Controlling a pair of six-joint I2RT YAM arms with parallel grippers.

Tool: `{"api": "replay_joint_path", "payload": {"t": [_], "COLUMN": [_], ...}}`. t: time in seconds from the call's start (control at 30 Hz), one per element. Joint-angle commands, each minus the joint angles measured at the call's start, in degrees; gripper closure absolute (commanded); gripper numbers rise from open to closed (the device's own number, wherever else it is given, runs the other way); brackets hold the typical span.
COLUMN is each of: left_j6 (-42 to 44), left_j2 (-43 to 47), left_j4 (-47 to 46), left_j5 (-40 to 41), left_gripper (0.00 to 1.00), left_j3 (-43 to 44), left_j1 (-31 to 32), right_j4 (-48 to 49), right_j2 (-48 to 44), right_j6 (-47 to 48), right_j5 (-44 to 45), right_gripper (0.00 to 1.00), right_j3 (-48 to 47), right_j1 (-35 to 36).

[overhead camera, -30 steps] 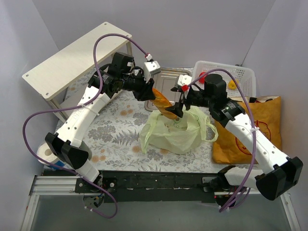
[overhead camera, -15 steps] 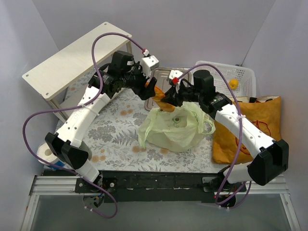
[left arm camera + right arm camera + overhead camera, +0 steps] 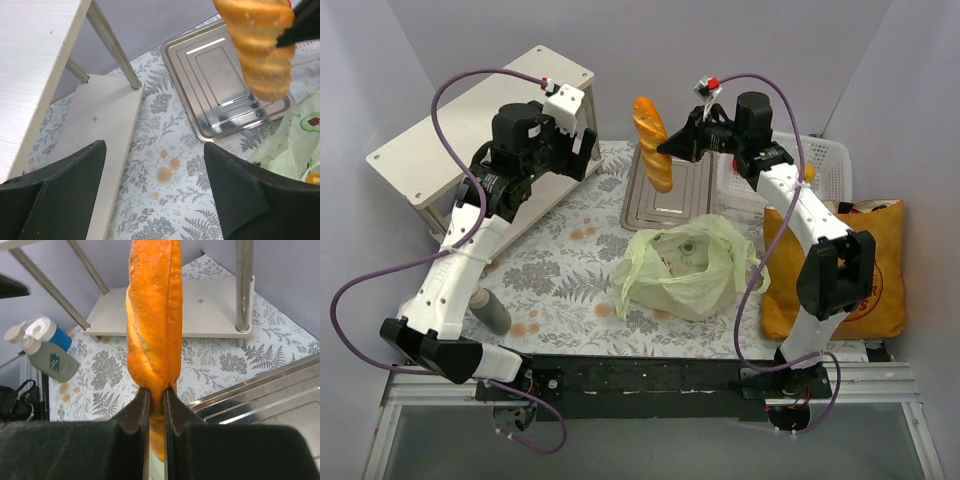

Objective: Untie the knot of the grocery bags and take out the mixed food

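A golden baguette (image 3: pixel 651 143) hangs upright in the air above the metal tray (image 3: pixel 665 205), with my right gripper (image 3: pixel 676 149) shut on its lower part. The right wrist view shows both fingers pinching the baguette (image 3: pixel 152 325) at the gripper (image 3: pixel 156 395). My left gripper (image 3: pixel 584 152) stands open and holds nothing, off to the baguette's left near the shelf; its wrist view shows the wide gap (image 3: pixel 155 185) and the baguette (image 3: pixel 257 45) at top right. The pale green bag (image 3: pixel 685 265) lies open mid-table. The mustard tote (image 3: pixel 875 270) lies at the right.
A white wooden shelf (image 3: pixel 470 120) stands at the back left, its legs and lower board (image 3: pixel 200 310) close by. A white mesh basket (image 3: pixel 820 160) sits at the back right. A pump bottle (image 3: pixel 492 312) stands near the left arm's base.
The right gripper closed on the baguette and carried it up and back from the green bag to above the tray. The left gripper let go of it, opened and withdrew to the left.
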State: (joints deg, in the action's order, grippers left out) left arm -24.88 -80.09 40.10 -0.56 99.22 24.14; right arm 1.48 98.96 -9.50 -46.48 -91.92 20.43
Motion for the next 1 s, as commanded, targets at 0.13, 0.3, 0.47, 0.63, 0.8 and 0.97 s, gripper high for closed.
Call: {"api": "replay_joint_path", "payload": {"t": [0.13,0.3,0.47,0.63,0.8,0.97], "left_j6": [-2.01,-2.10,-2.54,-2.80,-2.98,-2.63], "left_j2": [3.01,3.28,2.14,1.08,-0.50,-1.73], "left_j4": [4.37,5.52,5.60,6.75,8.77,9.12], "left_j5": [-6.72,-7.79,-8.67,-9.90,-10.78,-10.87], "left_gripper": [0.21,0.21,0.21,0.21,0.21,0.21], "left_j3": [-4.91,-7.81,-9.13,-9.22,-8.34,-8.08], "left_j1": [-0.76,-0.76,-0.85,-1.11,-1.38,-1.47], "right_j4": [9.16,8.55,5.73,3.80,4.84,5.91], "right_j2": [14.58,23.73,29.00,33.31,37.97,39.82], "right_j6": [-14.49,-14.15,-15.20,-17.74,-21.70,-23.11], "right_j5": [1.30,4.80,10.79,15.63,15.72,15.01], "right_gripper": [0.96,0.95,0.95,0.96,0.96,0.93], "right_j3": [-6.16,-12.13,-16.80,-19.61,-21.20,-21.28], "right_j1": [-2.76,-2.76,-2.32,-2.41,-2.14,-1.88]}}
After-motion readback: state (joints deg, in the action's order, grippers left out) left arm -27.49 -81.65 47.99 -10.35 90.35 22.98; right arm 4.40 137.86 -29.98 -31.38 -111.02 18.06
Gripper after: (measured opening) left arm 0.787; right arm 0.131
